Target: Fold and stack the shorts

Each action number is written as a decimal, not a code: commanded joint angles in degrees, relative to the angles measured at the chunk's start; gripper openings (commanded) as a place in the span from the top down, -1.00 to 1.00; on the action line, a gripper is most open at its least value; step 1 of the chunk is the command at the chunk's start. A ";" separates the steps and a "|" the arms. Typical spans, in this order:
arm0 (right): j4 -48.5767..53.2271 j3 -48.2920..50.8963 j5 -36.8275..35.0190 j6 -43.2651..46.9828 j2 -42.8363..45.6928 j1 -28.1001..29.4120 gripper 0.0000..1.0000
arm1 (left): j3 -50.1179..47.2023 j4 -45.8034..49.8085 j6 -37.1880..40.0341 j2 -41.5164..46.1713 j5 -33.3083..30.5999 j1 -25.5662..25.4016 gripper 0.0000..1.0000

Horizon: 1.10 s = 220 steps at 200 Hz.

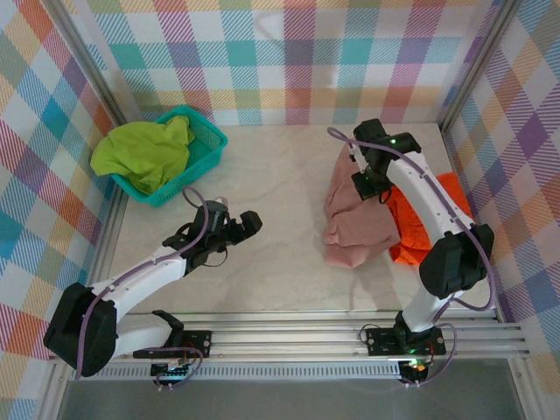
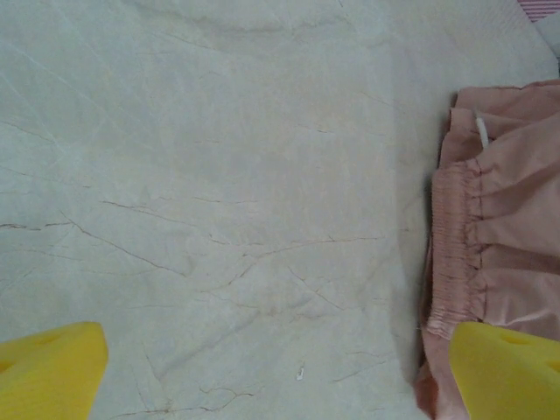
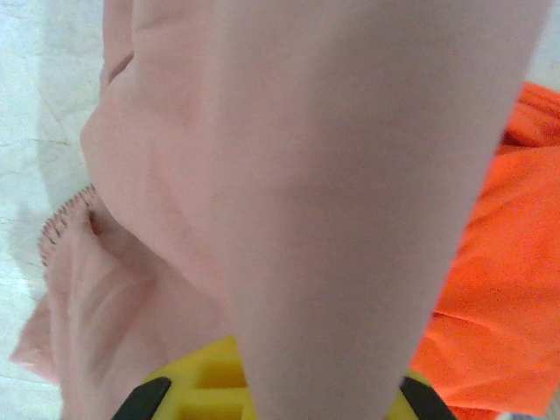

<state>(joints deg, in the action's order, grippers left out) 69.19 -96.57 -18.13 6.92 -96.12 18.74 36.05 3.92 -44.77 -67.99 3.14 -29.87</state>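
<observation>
The right gripper [image 1: 371, 185] is pinched tight on the soft dusty pink shorts [image 1: 357, 226], holding one end; the rest of the pink cloth lies bunched on the pale stone-look table [image 1: 271, 184] at the right side; the bright orange shorts [image 1: 409, 229] lie touching it, partly under the right arm; the left gripper [image 1: 252, 225] hangs over the bare table with its yellow fingers [image 2: 52, 367] spread wide, holding nothing; in the left wrist view the pink waistband is close by on the right; a small white strip [image 2: 482, 131] sits by that waistband, too small to read; the lime green shorts [image 1: 144, 153] lie crumpled in the teal plastic mesh basket [image 1: 208, 140] at the far left.
</observation>
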 commanded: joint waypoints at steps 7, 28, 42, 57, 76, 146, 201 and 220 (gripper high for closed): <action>4.78 -4.27 -4.18 3.83 -1.67 -1.34 1.00 | -0.72 -2.24 0.13 -0.29 0.91 0.43 -1.00; 6.21 -6.34 -4.56 4.42 -2.44 -1.76 1.00 | -0.86 -2.60 0.05 -0.65 0.99 0.43 -1.00; 7.23 -8.33 -4.81 4.33 -2.93 -1.86 1.00 | -0.90 -2.71 0.04 -0.98 1.13 0.43 -1.00; 8.01 -10.04 -5.12 4.29 -3.20 -2.14 1.00 | -0.99 -2.87 -0.04 -1.23 1.08 0.44 -1.00; 8.37 -10.96 -6.34 4.17 -3.17 -2.60 1.00 | -1.16 -3.02 -0.30 -1.48 0.92 0.42 -1.00; 8.97 -13.96 -6.92 1.44 -0.84 -7.50 1.00 | -0.46 -2.51 -0.41 -2.41 0.82 0.42 -1.00; 4.42 -10.12 -8.29 3.45 1.58 -12.20 1.00 | 0.22 -1.71 -0.40 -3.20 0.65 0.43 -1.00; 1.21 -7.71 -11.23 5.40 1.81 -13.89 1.00 | 0.55 -1.32 -0.15 -3.54 0.70 0.43 -1.00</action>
<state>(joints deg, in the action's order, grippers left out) 74.87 -106.50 -24.84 10.02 -96.23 6.87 35.77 2.68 -45.23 -70.78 3.57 -29.87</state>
